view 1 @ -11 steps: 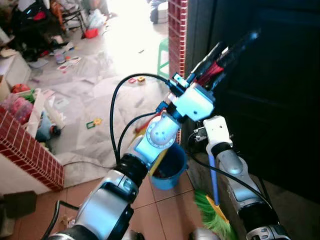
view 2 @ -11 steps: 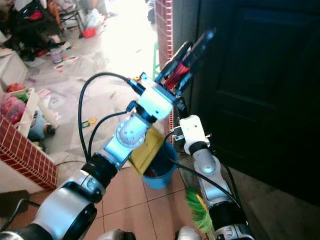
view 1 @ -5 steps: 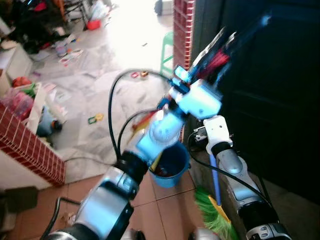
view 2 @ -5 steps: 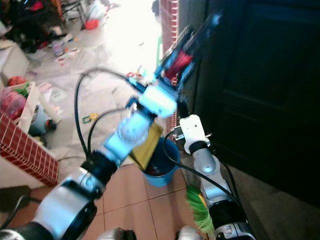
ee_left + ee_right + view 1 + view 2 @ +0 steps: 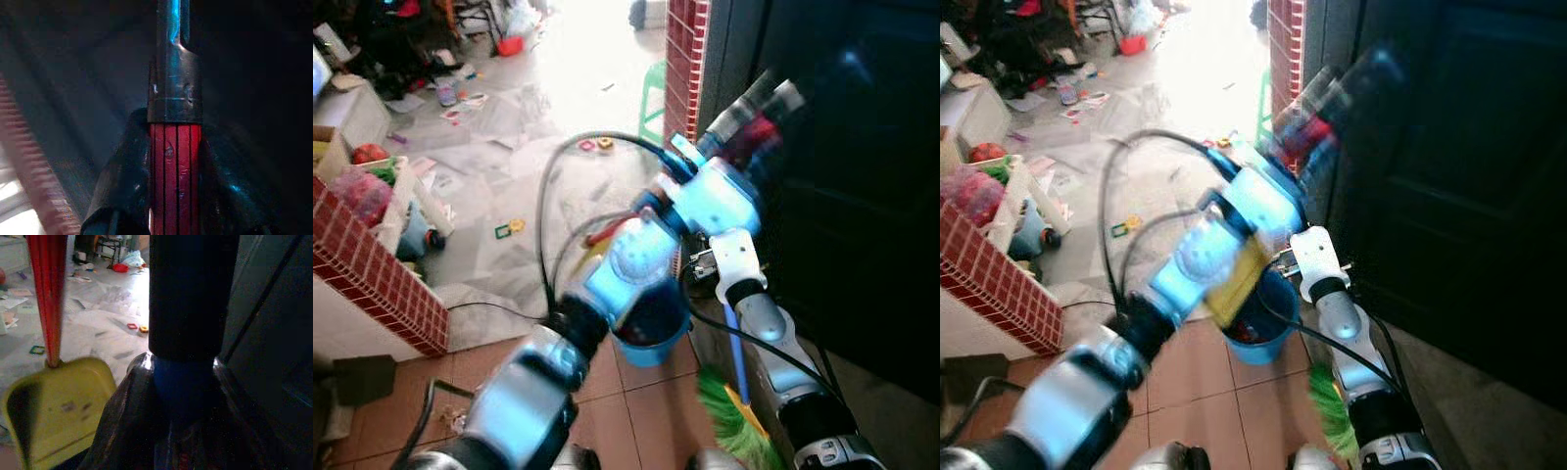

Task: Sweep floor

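Since a second ago the raised left arm is blurring as it swings. The left gripper (image 5: 176, 166) is clamping the dustpan's red handle (image 5: 175, 176), pan (image 5: 58, 406) hanging over the blue bucket (image 5: 651, 338). The right gripper (image 5: 183, 396) is squeezing the broom's blue shaft (image 5: 183, 387), green bristles (image 5: 734, 421) at lower centre.

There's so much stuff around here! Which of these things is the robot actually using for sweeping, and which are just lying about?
For the sweeping:
- red dustpan handle, held in the left gripper
- yellow dustpan
- blue broom handle, held in the right gripper
- green broom bristles
- blue bucket

Just lying about:
- toys on the floor
- green stool
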Robot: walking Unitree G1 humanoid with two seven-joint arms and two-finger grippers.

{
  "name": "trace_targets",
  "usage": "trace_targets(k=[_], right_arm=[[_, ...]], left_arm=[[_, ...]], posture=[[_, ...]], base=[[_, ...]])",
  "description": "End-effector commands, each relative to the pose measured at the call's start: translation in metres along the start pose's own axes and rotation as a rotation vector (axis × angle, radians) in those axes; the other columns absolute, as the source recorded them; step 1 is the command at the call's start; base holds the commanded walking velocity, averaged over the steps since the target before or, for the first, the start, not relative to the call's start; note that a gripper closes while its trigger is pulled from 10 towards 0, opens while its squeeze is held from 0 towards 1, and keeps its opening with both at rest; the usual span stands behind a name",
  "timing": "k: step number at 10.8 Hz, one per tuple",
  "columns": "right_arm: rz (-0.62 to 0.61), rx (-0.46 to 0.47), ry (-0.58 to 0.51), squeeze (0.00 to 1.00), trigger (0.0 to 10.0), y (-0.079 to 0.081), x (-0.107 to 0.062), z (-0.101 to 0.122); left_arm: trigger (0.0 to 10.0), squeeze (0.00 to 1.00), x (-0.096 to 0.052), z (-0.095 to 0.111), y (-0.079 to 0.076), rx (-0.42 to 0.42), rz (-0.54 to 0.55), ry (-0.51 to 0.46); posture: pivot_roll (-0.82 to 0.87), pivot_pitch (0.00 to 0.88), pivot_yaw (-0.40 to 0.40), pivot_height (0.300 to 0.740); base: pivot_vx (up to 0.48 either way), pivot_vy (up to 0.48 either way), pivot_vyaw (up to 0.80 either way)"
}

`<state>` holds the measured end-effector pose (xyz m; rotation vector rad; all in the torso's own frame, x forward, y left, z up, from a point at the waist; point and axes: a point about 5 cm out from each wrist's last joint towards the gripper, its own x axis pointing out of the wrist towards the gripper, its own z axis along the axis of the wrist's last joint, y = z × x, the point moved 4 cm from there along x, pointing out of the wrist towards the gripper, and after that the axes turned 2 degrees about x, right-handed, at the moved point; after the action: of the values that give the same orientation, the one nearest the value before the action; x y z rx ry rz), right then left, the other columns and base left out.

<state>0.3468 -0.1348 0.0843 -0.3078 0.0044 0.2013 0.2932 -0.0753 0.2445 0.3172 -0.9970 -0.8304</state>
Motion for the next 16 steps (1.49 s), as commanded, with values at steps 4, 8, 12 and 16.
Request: trace_targets(k=[4,8,12,16], right_arm=[[-0.004,-0.025,-0.03,0.0,10.0,-0.001,0.008,0.008],[0.003,-0.026,-0.028,0.0,10.0,0.002,0.012,0.007],[0.007,-0.031,-0.031,0.0,10.0,0.005,0.015,0.005],[0.014,-0.034,-0.035,0.0,10.0,0.007,0.019,0.006]], left_arm=[[10.0,0.0,0.023,0.0,0.027,0.005,-0.02,-0.002],[10.0,0.0,0.021,0.02,-0.034,-0.166,-0.248,-0.062],[10.0,0.0,0.038,0.016,0.032,-0.106,-0.044,-0.029],[10.0,0.0,0.038,0.02,0.018,-0.191,-0.085,-0.032]], posture=[[-0.23,0.0,0.086,0.74],[-0.21,0.0,0.082,0.74],[-0.2,0.0,0.076,0.74],[-0.2,0.0,0.074,0.74]], base=[[0.0,0.0,0.0],[0.0,0.0,0.0],[0.0,0.0,0.0],[0.0,0.0,0.0]])
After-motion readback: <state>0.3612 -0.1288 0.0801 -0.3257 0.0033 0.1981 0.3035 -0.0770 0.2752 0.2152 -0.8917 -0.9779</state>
